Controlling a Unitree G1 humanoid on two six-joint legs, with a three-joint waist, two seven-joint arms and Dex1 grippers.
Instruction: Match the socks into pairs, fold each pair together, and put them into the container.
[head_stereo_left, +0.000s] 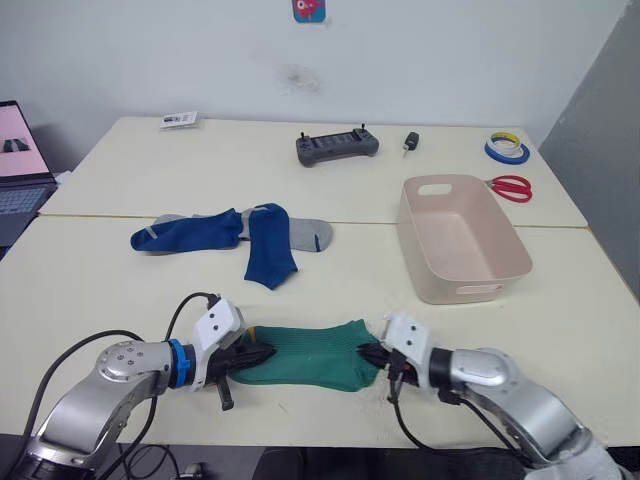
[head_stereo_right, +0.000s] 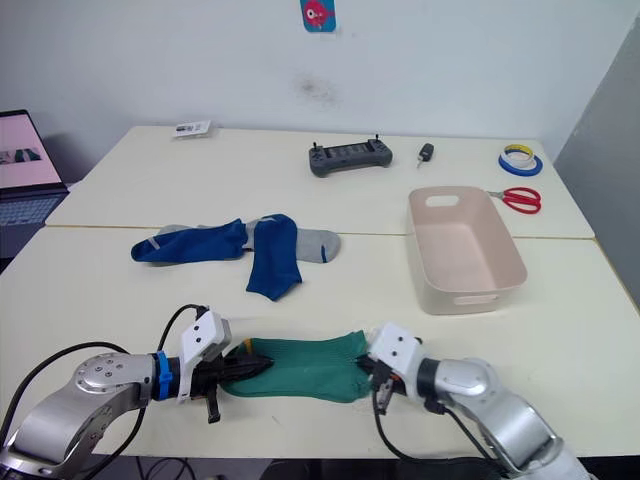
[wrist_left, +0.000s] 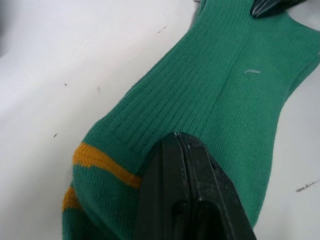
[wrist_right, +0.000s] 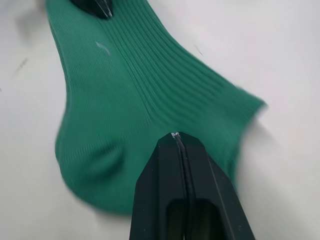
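A green sock (head_stereo_left: 312, 352) with orange toe stripes (wrist_left: 100, 162) lies flat near the table's front edge. My left gripper (head_stereo_left: 262, 354) is shut on its toe end and my right gripper (head_stereo_left: 368, 352) is shut on its cuff end. In the wrist views each pair of fingers (wrist_left: 175, 137) (wrist_right: 176, 136) is closed with the tip on the fabric, and a crease runs between the two tips. Two blue socks (head_stereo_left: 190, 233) (head_stereo_left: 270, 246) lie mid-table, overlapping grey socks (head_stereo_left: 312, 234). The pinkish-beige container (head_stereo_left: 470, 290) stands empty to the right.
At the back of the table are a grey controller (head_stereo_left: 337, 146), a small black item (head_stereo_left: 411, 141), tape rolls (head_stereo_left: 507, 149), red scissors (head_stereo_left: 512, 187) and a card (head_stereo_left: 179, 120). A laptop (head_stereo_left: 20, 170) sits at the far left.
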